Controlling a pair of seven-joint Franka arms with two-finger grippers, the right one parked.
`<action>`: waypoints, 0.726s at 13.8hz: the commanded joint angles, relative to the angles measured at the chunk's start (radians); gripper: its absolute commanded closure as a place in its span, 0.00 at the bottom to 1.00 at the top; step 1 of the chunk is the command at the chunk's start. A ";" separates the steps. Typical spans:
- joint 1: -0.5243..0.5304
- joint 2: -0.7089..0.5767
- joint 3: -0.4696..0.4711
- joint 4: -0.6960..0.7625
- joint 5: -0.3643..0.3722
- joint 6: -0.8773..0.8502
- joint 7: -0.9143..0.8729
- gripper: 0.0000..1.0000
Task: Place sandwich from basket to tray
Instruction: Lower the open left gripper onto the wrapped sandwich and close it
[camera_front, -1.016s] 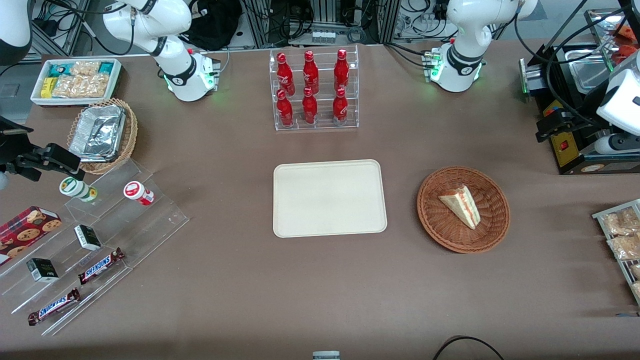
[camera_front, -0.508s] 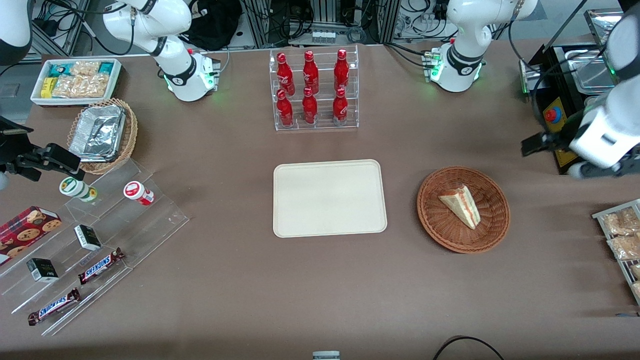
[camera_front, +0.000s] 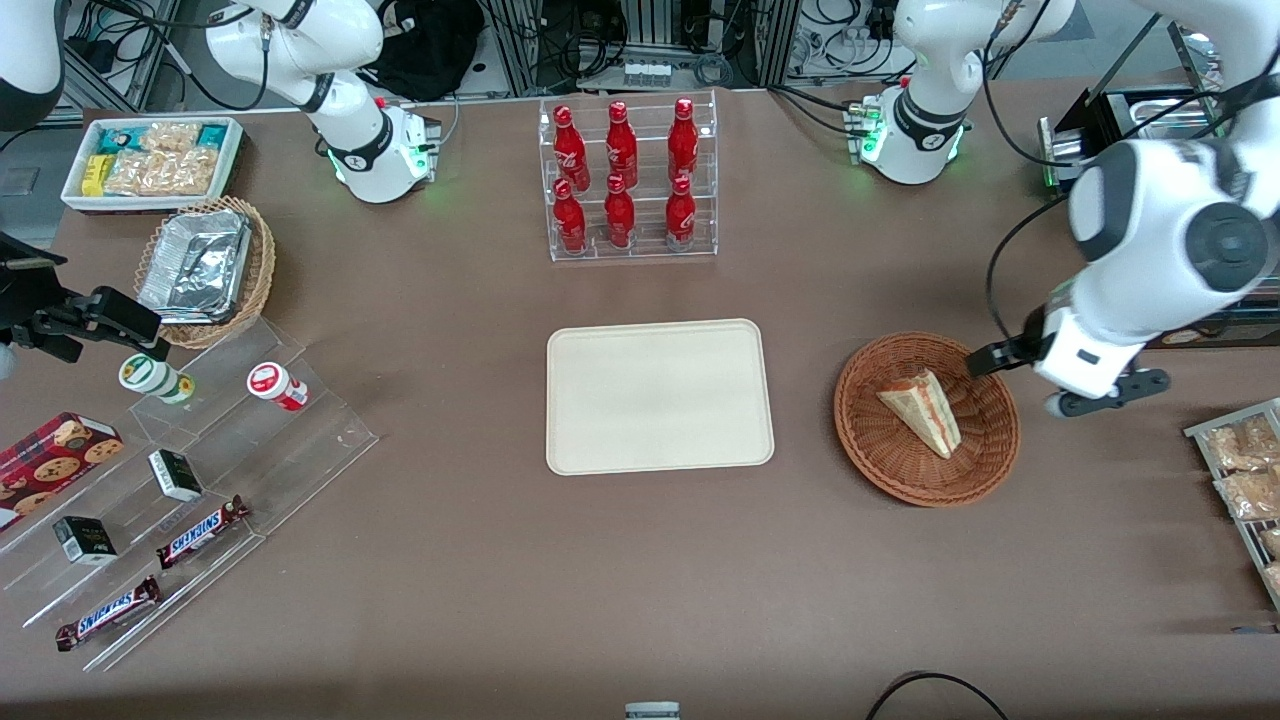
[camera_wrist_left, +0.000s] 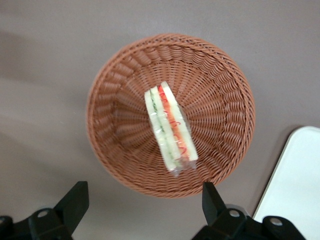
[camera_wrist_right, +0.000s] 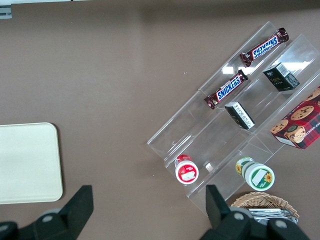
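Reddish-brown wicker forms the round basket (camera_front: 926, 419), and the sandwich (camera_front: 922, 410) lies in its middle, a wrapped wedge showing red-orange and green filling layers in the left wrist view (camera_wrist_left: 170, 126). The left arm's gripper (camera_wrist_left: 142, 212) hangs above the basket's rim on the working arm's side, jaws spread wide and holding nothing. Beside the basket, toward the parked arm's end of the table, sits the cream-beige tray (camera_front: 659, 396).
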 joint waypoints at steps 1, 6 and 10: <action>-0.006 -0.047 -0.015 -0.132 0.004 0.153 -0.129 0.00; -0.006 -0.009 -0.040 -0.214 0.004 0.312 -0.341 0.00; -0.006 0.046 -0.040 -0.215 0.004 0.330 -0.346 0.00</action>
